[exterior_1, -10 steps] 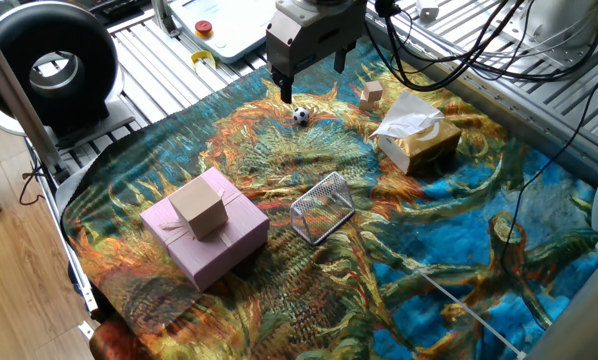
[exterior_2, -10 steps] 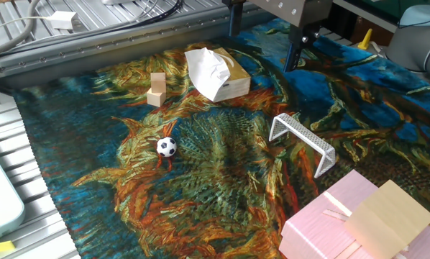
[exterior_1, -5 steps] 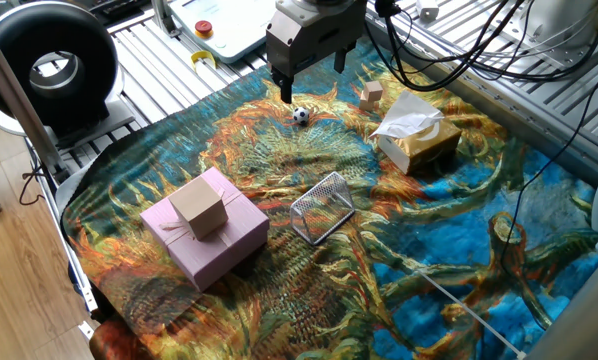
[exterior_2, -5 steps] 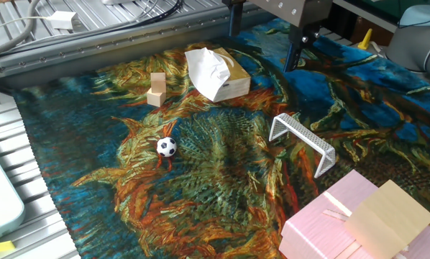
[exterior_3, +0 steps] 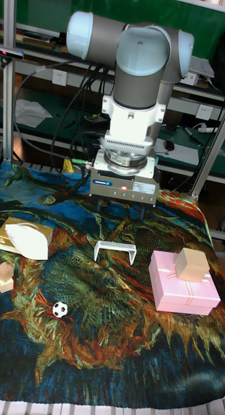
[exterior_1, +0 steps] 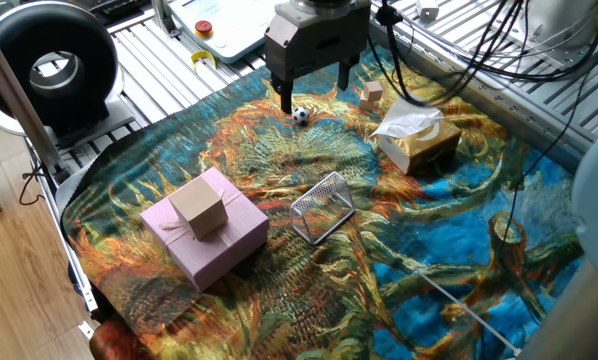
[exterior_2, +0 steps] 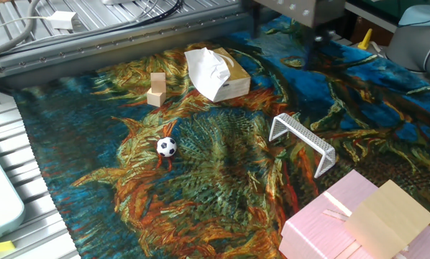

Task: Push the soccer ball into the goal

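Observation:
The soccer ball (exterior_1: 300,115) (exterior_2: 167,147) (exterior_3: 59,309), tiny and white with black patches, lies on the painted cloth. The goal (exterior_1: 322,207) (exterior_2: 301,137) (exterior_3: 115,249), a silver wire-mesh wedge, stands near the cloth's middle, well apart from the ball. My gripper (exterior_1: 314,88) (exterior_3: 123,207) hangs open above the cloth with nothing between its fingers. In one fixed view its left finger (exterior_1: 284,100) shows just beside the ball. In the tall fixed view it hovers behind the goal, far from the ball. The other fixed view catches only its blurred lower part (exterior_2: 290,29) at the top edge.
A pink gift box (exterior_1: 204,240) (exterior_3: 183,292) carries a small cardboard box (exterior_1: 199,207) (exterior_3: 190,264). A tissue box (exterior_1: 419,140) (exterior_2: 216,72) and a tan wooden cube (exterior_1: 371,95) (exterior_2: 157,90) sit on the ball's side of the cloth. Metal slats surround the cloth.
The gripper has shifted sideways above the cloth, moving right in the other fixed view. The ball and the goal have not moved.

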Controlling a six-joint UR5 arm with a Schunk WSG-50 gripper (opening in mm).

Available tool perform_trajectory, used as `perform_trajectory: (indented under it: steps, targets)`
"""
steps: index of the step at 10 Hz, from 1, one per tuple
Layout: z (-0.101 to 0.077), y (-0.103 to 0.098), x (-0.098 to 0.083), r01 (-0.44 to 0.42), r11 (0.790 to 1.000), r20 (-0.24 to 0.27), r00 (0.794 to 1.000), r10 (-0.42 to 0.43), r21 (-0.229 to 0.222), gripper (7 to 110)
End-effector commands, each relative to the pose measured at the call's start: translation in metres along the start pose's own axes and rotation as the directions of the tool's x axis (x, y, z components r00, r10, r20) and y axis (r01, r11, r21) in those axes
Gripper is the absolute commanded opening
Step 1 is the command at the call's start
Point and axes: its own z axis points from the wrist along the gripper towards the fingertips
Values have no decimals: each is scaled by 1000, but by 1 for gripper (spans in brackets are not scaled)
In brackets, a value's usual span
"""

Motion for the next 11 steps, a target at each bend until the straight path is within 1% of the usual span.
perform_trajectory:
  steps: [1, 2, 3, 4, 5, 6, 7, 8, 9, 10, 11]
  targets:
    - [-3, 19, 1, -44, 996, -3, 999, 44, -72, 7]
    - [-3, 22, 1, -46, 995, -6, 999, 45, -85, 7]
    - [-4, 28, -6, -29, 993, 26, 999, 32, -111, 7]
    - [-4, 25, -6, -5, 995, 27, 1000, 7, -96, 7]
    - [-4, 21, -8, 15, 997, 38, 999, -12, -82, 7]
    - [-3, 10, 3, -23, 999, -10, 1000, 22, -39, 7]
    - [-2, 8, -8, -28, 999, 40, 999, 29, -34, 7]
    - [-1, 7, -5, -42, 998, 30, 999, 43, -42, 7]
    - [0, -2, 8, -26, 1000, -15, 1000, 26, -17, 7]
    - [-1, -33, 28, 18, 995, -94, 996, -9, 99, 7]
    - [-6, -62, 28, 118, 972, -114, 989, -96, 201, 7]
